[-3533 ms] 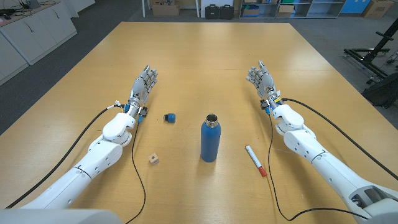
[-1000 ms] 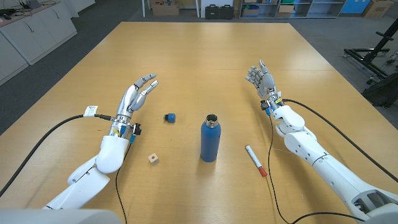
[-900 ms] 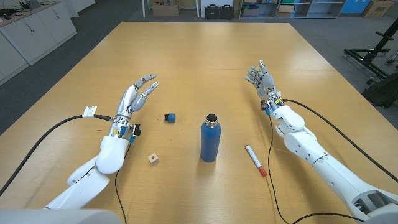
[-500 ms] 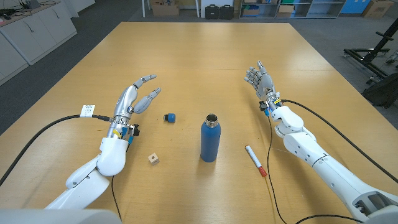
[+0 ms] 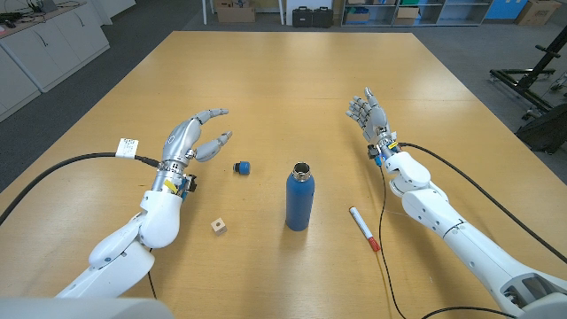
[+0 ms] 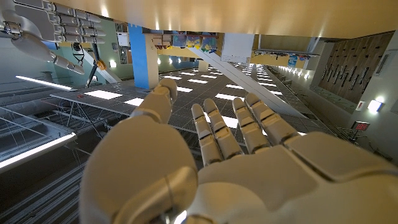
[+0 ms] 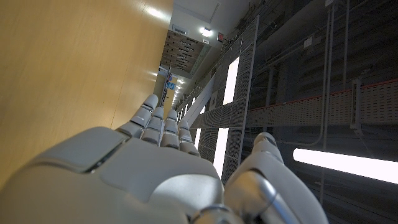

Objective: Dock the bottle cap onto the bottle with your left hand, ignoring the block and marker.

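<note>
A blue bottle stands upright near the table's middle with its mouth uncovered. The small blue cap lies on the table to the bottle's left. My left hand hovers above the table just left of the cap, fingers apart and reaching toward the far side, holding nothing; the same left hand fills the left wrist view with its fingers spread. My right hand stands open on the right side of the table, well away from the bottle, and the right hand holds nothing in its wrist view.
A small wooden block lies left of the bottle toward the front. A white marker with a red cap lies to the bottle's right. Black cables trail from both arms across the table.
My left hand has turned, with its fingers spreading and swinging toward the cap. The right hand, bottle, cap, block and marker have stayed put.
</note>
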Controlling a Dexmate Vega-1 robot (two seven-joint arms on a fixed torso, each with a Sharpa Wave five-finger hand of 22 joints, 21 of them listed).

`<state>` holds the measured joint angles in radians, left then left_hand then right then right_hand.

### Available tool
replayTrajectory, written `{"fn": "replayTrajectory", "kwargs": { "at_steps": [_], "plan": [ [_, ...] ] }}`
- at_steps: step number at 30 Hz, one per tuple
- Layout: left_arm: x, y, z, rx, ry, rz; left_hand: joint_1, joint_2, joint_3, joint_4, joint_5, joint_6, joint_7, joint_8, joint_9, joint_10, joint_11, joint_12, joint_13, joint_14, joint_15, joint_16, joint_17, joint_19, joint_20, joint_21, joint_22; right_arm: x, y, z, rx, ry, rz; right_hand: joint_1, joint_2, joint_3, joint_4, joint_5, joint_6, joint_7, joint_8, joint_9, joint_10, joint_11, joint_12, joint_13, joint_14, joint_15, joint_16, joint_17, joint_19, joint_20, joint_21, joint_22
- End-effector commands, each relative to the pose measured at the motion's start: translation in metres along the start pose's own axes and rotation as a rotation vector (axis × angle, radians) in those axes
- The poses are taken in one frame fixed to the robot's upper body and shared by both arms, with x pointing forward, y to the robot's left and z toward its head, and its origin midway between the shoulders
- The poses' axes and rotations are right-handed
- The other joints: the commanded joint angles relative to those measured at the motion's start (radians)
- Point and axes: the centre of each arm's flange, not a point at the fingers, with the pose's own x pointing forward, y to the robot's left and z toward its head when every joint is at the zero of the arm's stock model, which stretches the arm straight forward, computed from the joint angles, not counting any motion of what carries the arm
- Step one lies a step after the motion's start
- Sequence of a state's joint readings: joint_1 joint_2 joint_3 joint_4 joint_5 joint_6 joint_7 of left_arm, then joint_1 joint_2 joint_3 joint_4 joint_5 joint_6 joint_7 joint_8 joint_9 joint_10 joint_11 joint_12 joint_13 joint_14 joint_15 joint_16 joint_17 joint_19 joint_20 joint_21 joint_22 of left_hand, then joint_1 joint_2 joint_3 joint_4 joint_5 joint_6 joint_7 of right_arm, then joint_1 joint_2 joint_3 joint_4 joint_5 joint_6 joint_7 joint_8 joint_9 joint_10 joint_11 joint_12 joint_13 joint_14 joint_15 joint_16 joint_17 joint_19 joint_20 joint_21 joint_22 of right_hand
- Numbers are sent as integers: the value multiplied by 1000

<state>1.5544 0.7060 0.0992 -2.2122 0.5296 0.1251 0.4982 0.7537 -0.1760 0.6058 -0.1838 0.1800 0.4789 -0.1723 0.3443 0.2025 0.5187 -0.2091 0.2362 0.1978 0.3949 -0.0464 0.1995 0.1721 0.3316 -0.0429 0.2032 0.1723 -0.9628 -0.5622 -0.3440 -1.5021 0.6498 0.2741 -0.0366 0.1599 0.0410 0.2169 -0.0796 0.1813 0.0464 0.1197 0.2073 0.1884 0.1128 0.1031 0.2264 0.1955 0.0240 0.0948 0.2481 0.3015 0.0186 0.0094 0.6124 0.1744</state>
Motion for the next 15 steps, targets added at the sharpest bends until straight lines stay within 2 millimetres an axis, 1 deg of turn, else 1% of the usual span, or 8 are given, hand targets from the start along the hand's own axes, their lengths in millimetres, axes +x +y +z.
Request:
{"fn": "replayTrajectory", "kwargs": {
  "at_steps": [1, 8, 15],
  "plan": [
    [0, 4, 10, 109, 23, -30, 4, -10, -8, -3, -1, -1, -9, 4, 2, 11, -2, -7, 5, 10, -161, -4, 4, 11, -13, -1, 2, -1, -1, -3, 7, 1, -6, 3, 5, 1, -4, 1, 9, 24, 0, 4, 11, -3, 3, -1, 3, 5, 2, 4, -1, 6, 1, 6],
    [3, 5, 14, 169, 22, -85, 26, -1, -8, -5, -2, 3, -12, 7, 2, 14, -3, -10, 5, 15, -166, -4, 4, 12, -9, -2, 2, -1, -2, -5, 11, 6, -8, 3, 5, 1, -4, 1, 11, 24, 0, 4, 10, -3, 2, -1, 4, 3, 2, 3, -1, 6, -1, 6],
    [10, 5, 17, 235, 18, -178, 31, -2, -13, -3, -4, 5, -18, 8, 2, 20, -3, -10, 6, 14, -164, -5, 4, 11, -10, -4, 2, 0, -3, -5, 14, 6, -7, 4, 6, 0, -5, 1, 11, 23, 0, 4, 11, -1, 2, -1, 4, 2, 1, 3, 0, 6, -2, 6]
  ]
}}
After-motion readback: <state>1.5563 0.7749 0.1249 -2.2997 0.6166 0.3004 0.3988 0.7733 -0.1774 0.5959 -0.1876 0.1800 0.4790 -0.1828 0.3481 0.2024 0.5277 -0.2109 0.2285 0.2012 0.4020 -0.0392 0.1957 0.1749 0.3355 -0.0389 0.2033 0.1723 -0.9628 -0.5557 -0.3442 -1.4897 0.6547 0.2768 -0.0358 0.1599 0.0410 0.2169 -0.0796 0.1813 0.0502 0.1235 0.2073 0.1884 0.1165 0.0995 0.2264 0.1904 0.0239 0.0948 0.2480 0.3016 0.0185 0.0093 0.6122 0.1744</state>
